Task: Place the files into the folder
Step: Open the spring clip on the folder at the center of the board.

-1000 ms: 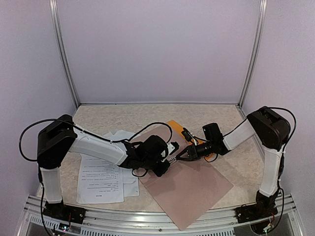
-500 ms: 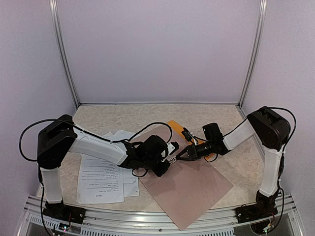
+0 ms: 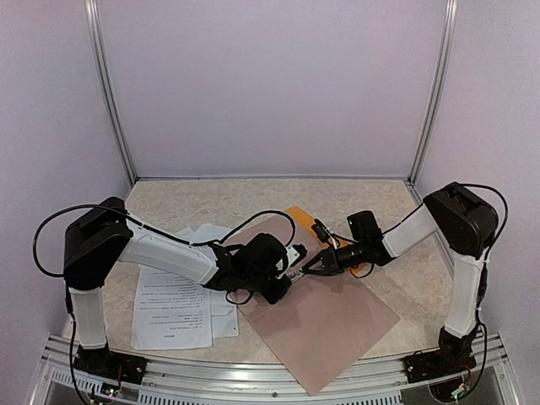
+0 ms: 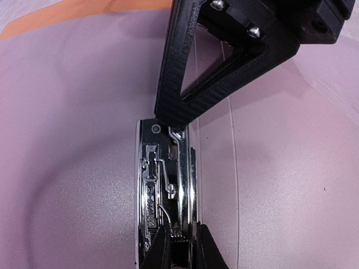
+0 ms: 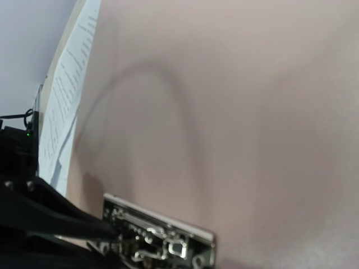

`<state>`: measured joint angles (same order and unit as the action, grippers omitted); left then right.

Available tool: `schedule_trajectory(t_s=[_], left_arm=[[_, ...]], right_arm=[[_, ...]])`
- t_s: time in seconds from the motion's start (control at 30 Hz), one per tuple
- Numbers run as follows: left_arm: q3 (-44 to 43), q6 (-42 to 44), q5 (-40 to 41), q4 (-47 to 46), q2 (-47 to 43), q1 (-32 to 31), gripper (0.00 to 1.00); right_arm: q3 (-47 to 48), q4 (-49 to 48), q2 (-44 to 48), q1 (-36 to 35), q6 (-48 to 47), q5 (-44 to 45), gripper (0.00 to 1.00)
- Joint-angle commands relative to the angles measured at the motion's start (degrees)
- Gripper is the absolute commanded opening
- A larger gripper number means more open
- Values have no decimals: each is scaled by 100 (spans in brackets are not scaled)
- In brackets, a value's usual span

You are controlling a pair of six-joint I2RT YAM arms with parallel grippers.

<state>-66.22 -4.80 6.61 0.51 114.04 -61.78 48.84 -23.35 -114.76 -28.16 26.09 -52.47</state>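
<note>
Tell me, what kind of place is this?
Probably a robot test booth: a left arm and right arm bolted to a metal rail, plain walls boxing in a small table, printed sheets laid out.

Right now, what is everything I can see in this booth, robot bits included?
paper sheets: several, overlapping; white with black print; left on the table, partly under the left arm.
folder: one, pinkish-brown, open flat, with an orange strip along its far edge; centre, reaching the near edge.
metal clip: one, shiny silver; on the pinkish surface, between the two grippers.
table: one, speckled beige.
arms: two, black and white; left arm, right arm, both reaching to the middle.
left gripper: black, closed on the clip's near end.
right gripper: black, shut, tip at the clip's far end.
</note>
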Motion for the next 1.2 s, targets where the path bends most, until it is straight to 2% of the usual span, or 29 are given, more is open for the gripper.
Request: schedule_trajectory(t_s=[0.0, 0.53, 0.93, 1.17], left_arm=[[415, 110, -285, 724, 326, -72, 5], [513, 462, -1009, 610, 362, -120, 6], [474, 875, -1470, 774, 453, -163, 5], [523, 901, -1539, 730, 427, -164, 5]], right_arm=[[14, 840, -390, 66, -379, 1234, 0], [170, 1521, -680, 63, -973, 2193, 0], [393, 1590, -915, -132, -1162, 2900, 0], [263, 1279, -946, -182, -1228, 2941, 0]])
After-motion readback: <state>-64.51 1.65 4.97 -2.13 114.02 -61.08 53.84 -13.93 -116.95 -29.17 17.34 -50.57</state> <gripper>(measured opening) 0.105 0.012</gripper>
